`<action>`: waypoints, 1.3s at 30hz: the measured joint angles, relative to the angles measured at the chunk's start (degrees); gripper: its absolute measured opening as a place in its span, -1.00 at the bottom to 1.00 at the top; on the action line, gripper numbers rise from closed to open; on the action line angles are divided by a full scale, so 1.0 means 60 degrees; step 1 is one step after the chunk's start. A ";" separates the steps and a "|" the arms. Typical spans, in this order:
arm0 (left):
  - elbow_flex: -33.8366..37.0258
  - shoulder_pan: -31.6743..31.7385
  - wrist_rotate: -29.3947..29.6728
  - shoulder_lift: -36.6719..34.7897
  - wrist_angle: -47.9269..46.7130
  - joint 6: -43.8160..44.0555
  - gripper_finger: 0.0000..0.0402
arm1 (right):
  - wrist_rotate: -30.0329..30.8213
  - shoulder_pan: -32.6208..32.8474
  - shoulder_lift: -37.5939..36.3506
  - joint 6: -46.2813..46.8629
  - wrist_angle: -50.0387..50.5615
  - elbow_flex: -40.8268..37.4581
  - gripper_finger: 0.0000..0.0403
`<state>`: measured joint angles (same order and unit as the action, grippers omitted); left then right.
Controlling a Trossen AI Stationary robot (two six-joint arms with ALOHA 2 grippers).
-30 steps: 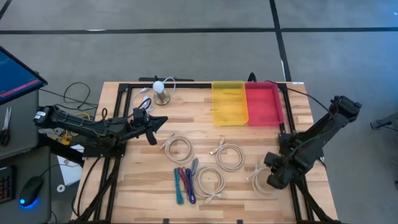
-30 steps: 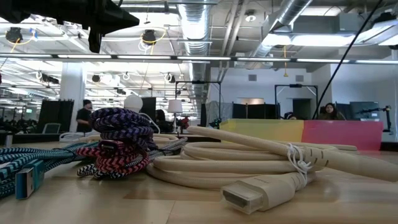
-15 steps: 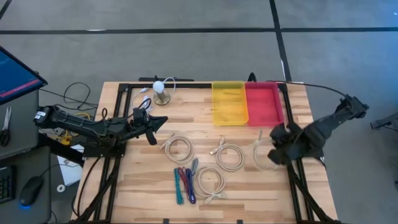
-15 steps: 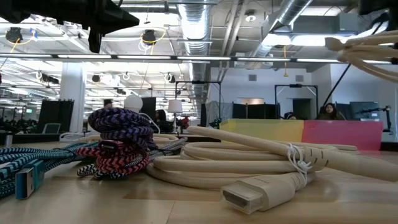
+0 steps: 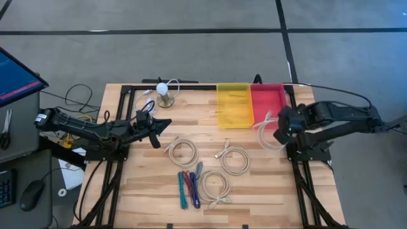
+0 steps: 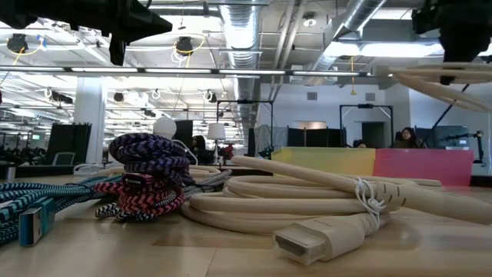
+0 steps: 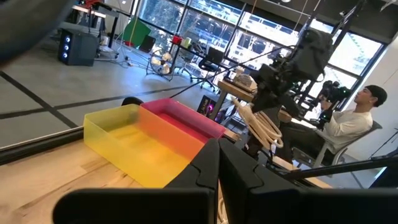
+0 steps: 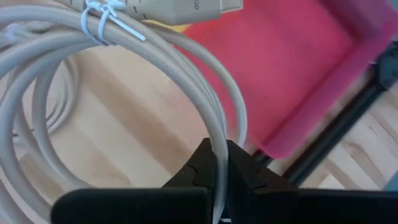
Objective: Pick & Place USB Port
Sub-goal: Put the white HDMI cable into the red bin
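**Right arm carries a coiled beige cable toward the bins**

The pale wooden slatted surface (image 5: 152, 191) carries the most: three loose beige cable coils, a bundle of coloured braided cables (image 5: 188, 188) at about 6 o'clock, and two bins at 12 o'clock, a translucent yellow plastic bin (image 5: 234, 105) touching a red plastic bin (image 5: 269, 104).

The right gripper (image 5: 284, 124) hangs at roughly 2 o'clock, just beside the red bin's near edge, its arm stretched low from 3 o'clock. Its fingers (image 8: 214, 169) are pinched shut on one strand of the coiled beige USB cable (image 5: 265, 131), which dangles clear of the surface.

The cable looks light, floppy yet springy; a white tie (image 8: 99, 14) keeps the loops together, so it should swing as one bundle. A single-strand hold probably lets it sway; gripping near the tie would be steadier.

The left gripper (image 5: 157, 127) waits at 9 o'clock, fingers closed on nothing.
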<state>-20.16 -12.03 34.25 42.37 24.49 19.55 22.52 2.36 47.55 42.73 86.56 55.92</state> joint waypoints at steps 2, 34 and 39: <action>0.0000 0.0000 0.0002 0.0000 0.0000 -0.0004 -0.97 | -0.0074 -0.0415 -0.0011 -0.0274 -0.0045 0.0000 -0.98; 0.0000 0.0000 0.0001 0.0000 -0.0003 -0.0003 -0.97 | -0.0270 -0.3901 0.0663 -0.4462 -0.1745 0.4207 -0.98; 0.0000 0.0000 -0.0001 0.0000 -0.0001 -0.0001 -0.97 | -0.0633 -0.4828 0.1226 -0.5313 -0.1720 0.4207 -0.98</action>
<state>-20.16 -12.03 34.25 42.37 24.48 19.54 18.72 -26.61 54.90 10.85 76.24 81.17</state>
